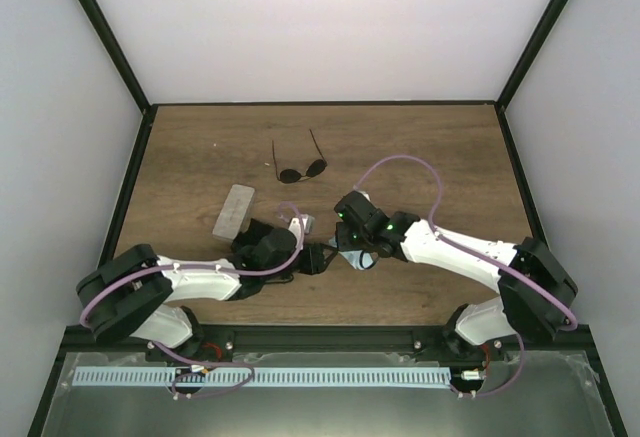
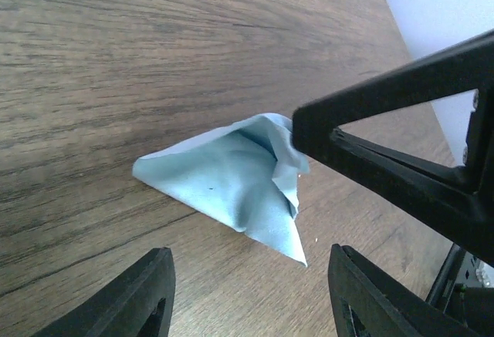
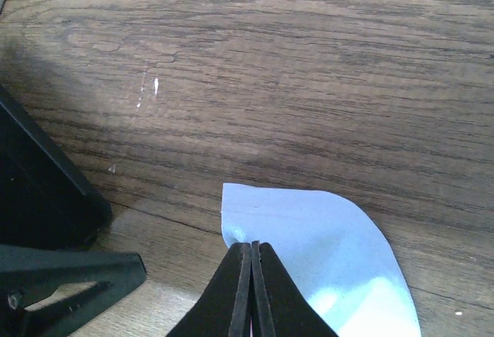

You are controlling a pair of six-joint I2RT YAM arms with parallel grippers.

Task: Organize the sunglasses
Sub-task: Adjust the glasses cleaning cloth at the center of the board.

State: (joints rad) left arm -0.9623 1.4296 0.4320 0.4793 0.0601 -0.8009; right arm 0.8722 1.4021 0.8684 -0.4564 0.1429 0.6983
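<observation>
My right gripper (image 3: 252,251) is pinched tight on an edge of the crumpled light blue cloth (image 2: 231,175). My left gripper (image 2: 248,279) gapes empty. The thin dark wire sunglasses (image 1: 300,169) lie at upper centre, untouched. I judge that so slight a hold may slip.

Sunglasses (image 1: 300,170) lie behind the cloth (image 2: 231,183); seemingly a case (image 1: 235,210) at left

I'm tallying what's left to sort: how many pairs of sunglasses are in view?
1. The sunglasses lie unfolded at the far middle of the table, just beyond the grey case. Another pair may be hidden from these views.
</observation>
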